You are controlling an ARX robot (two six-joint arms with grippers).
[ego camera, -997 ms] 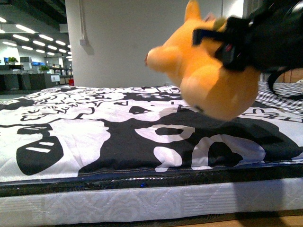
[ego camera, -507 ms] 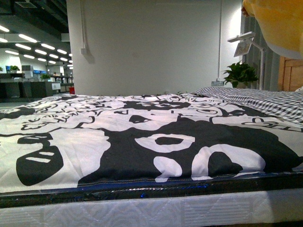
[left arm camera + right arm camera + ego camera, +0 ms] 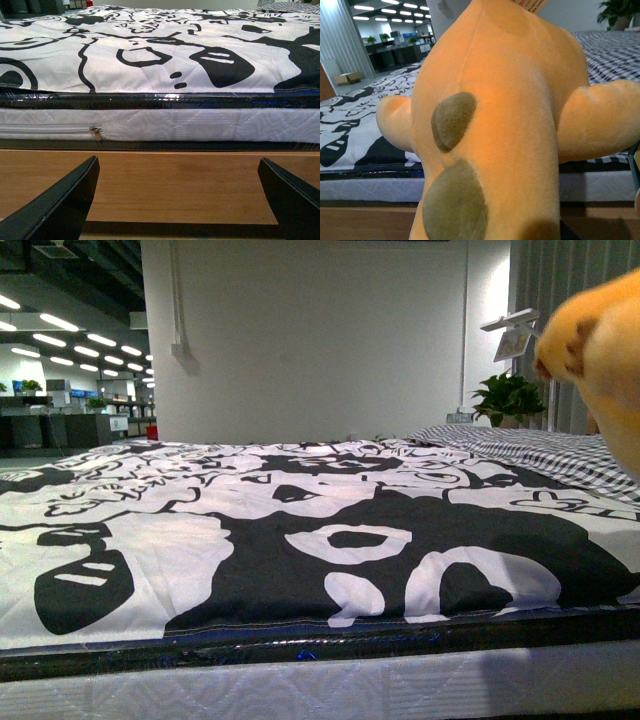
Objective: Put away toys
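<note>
Now, left gripper [image 3: 177, 165] low, fingers [image 3: 60, 200] spread wide and empty, facing the near edge of the mattress [image 3: 200, 125]; yellow-orange plush animal [image 3: 605, 360] hangs up at right, before the bedspread [image 3: 300, 530], hiding the right gripper, so its grip can't be told.

The black-and-white bedspread [image 3: 250, 530] lies flat, leaving open room above it from the left almost across. At the near right the plush animal [image 3: 600, 350] hangs in the air and blocks that side. Far right stand a potted plant [image 3: 508, 395] and a lamp [image 3: 510, 330], perhaps just beyond the bed. Low down, the mattress side [image 3: 200, 125] and wooden board [image 3: 175, 180] face the left gripper [image 3: 177, 164], its fingers spread wide.
</note>
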